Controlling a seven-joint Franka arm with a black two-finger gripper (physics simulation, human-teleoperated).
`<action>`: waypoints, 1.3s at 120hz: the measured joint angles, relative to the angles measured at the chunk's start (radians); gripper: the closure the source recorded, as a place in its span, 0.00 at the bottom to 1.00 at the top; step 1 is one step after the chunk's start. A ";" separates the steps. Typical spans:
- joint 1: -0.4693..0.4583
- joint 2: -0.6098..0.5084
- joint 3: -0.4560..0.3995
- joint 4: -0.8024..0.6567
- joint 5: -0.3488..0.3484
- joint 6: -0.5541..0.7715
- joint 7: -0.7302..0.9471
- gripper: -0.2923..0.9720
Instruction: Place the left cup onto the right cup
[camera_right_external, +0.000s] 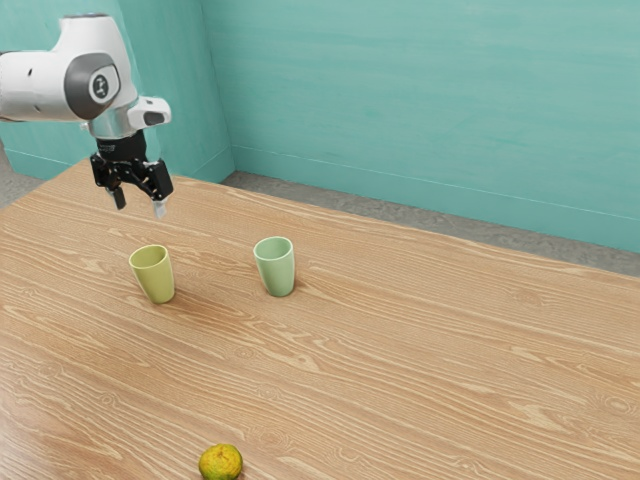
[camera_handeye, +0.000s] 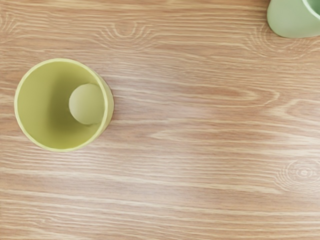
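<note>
Yellow-green cup (camera_right_external: 152, 273) (smooth, tapered) stands upright near pale green cup (camera_right_external: 275, 266)

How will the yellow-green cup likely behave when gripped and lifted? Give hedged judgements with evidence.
The yellow-green cup looks rigid and is empty inside, so probably light. It narrows to a small base, so a sideways nudge might tip it. Its smooth wall could slip in the tool.

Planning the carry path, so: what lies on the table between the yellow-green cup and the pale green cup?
Nothing. Between the yellow-green cup and the pale green cup the wooden table is bare, seen in the exterior and wrist views.
</note>
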 joint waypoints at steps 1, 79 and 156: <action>0.003 0.005 0.000 0.001 0.000 0.003 0.000 0.23; 0.070 0.335 0.005 0.127 -0.069 0.165 0.047 0.23; 0.078 0.404 0.004 0.102 -0.105 0.262 -0.020 0.54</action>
